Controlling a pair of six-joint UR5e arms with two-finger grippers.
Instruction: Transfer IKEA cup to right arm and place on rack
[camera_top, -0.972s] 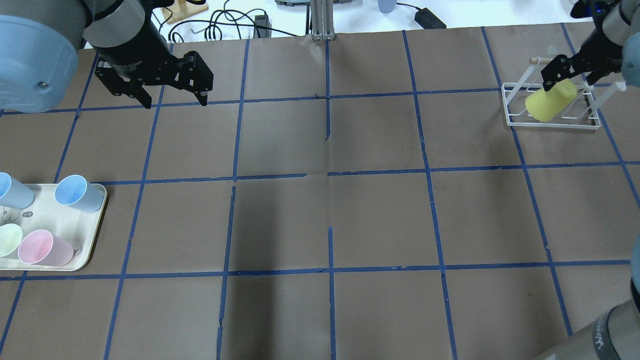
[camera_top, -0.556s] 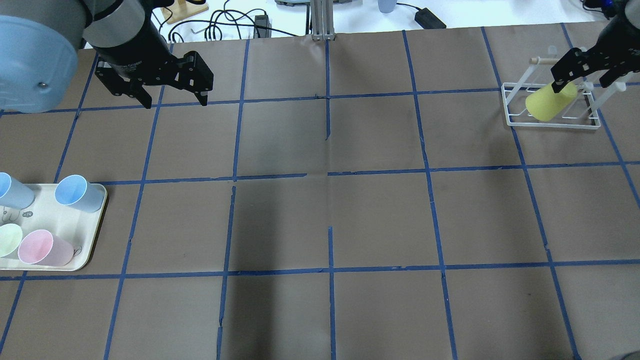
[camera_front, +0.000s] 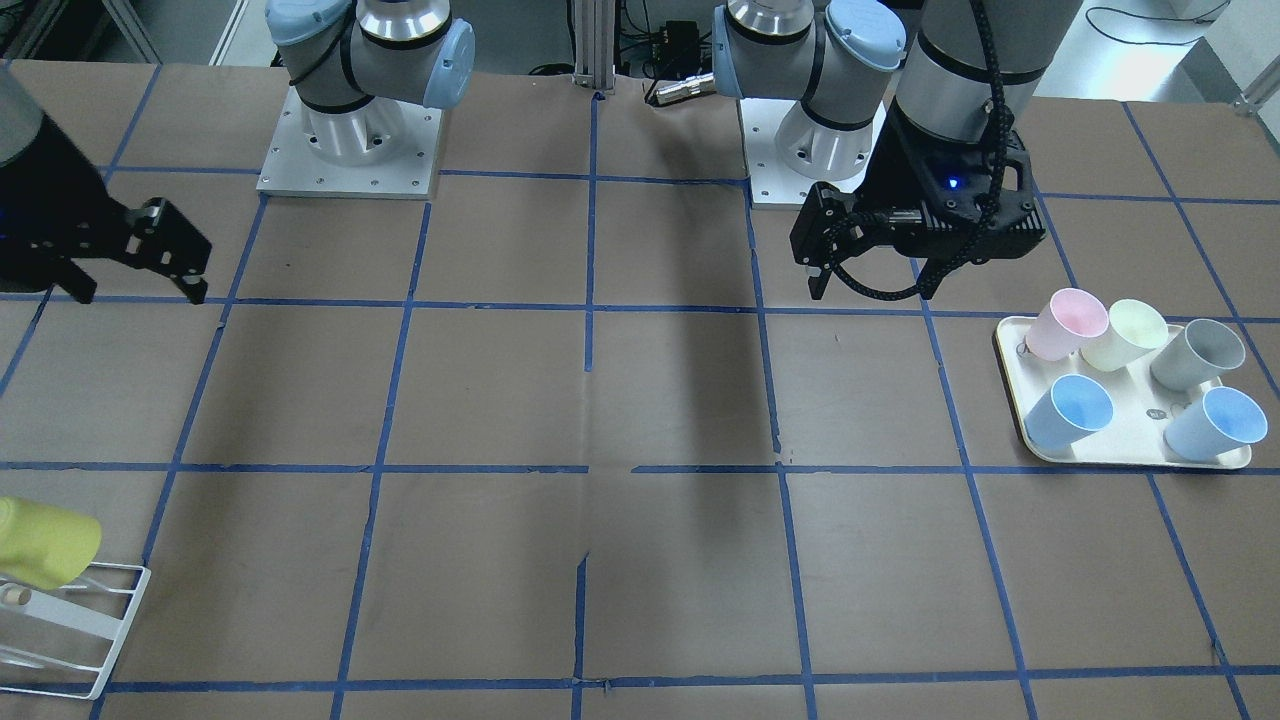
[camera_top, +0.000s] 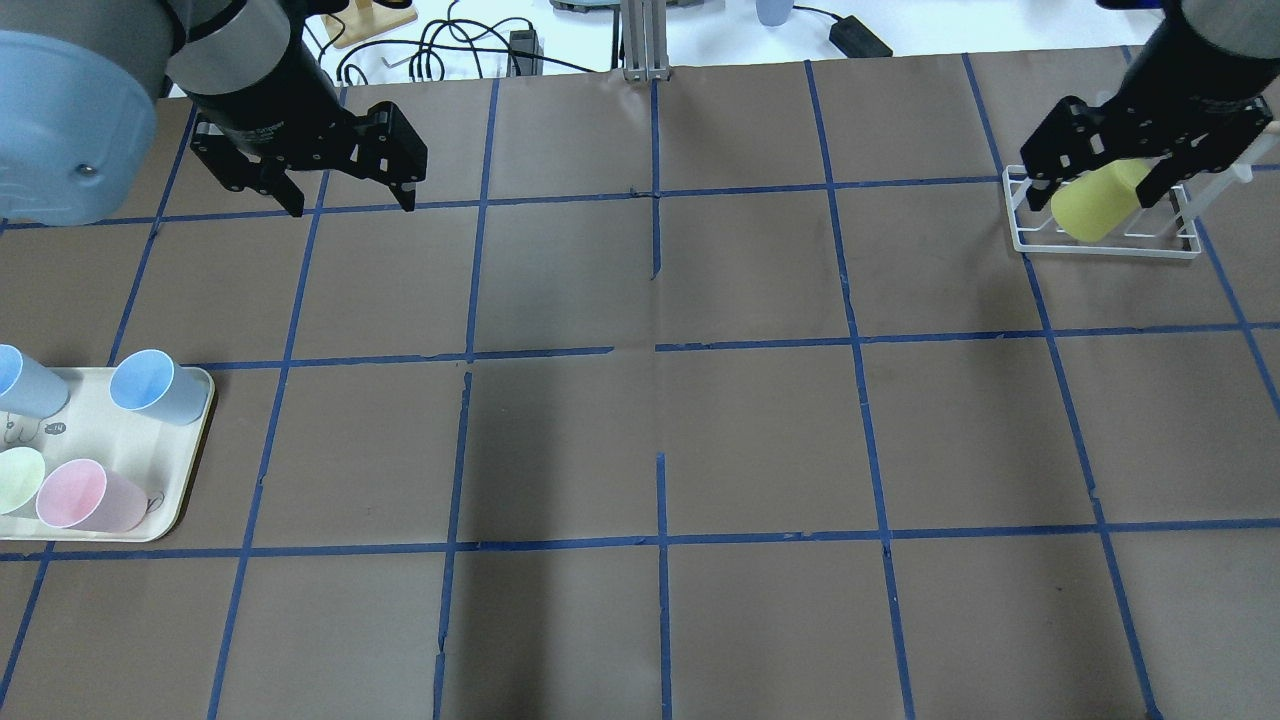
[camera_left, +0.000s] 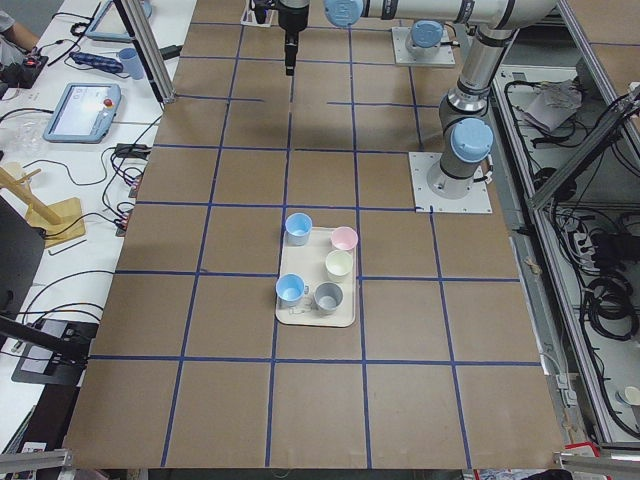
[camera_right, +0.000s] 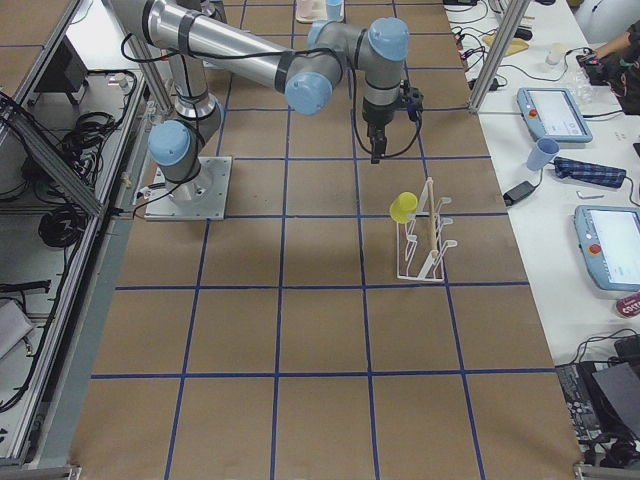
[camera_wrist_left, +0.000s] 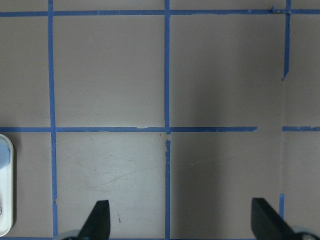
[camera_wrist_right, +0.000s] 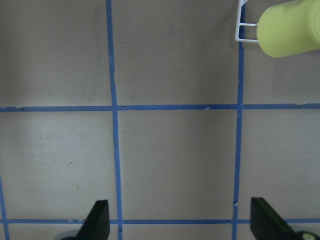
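Seen from overhead, your right tool (camera_top: 1093, 192) seems to straddle the cup (camera_top: 1095, 208), its black body overlapping the rack (camera_top: 1110, 252). Don't trust that. The front-facing view puts the same tool (camera_front: 140, 293) well apart from the cup (camera_front: 45, 545) and rack (camera_front: 122, 632), on the robot's side of them. The right side view agrees: the tool (camera_right: 377, 152) hangs over bare bench (camera_right: 330, 330) short of the rack (camera_right: 425, 255).

The right wrist camera settles it. Both fingers (camera_wrist_right: 97, 220) stand wide apart with only bench between them. The cup (camera_wrist_right: 290, 27) shows in the upper right corner, past the fingertips, against a white corner of the rack. The cup rests tilted on the rack; the side view shows it (camera_right: 403, 208) high on the end nearest the tool.

Your left tool (camera_top: 350, 207) is also spread and empty, above bench. Its wrist view catches only the tray (camera_wrist_left: 5, 200) at the far left edge.

Overhead cuts the tray (camera_top: 196, 450) off, so you count four cups. The front-facing view shows all five standing mouth up in it (camera_front: 1125, 462): a pink cup (camera_front: 1068, 322), a pale green cup (camera_front: 1128, 333), a grey cup (camera_front: 1197, 352) and two blue cups (camera_front: 1070, 412).
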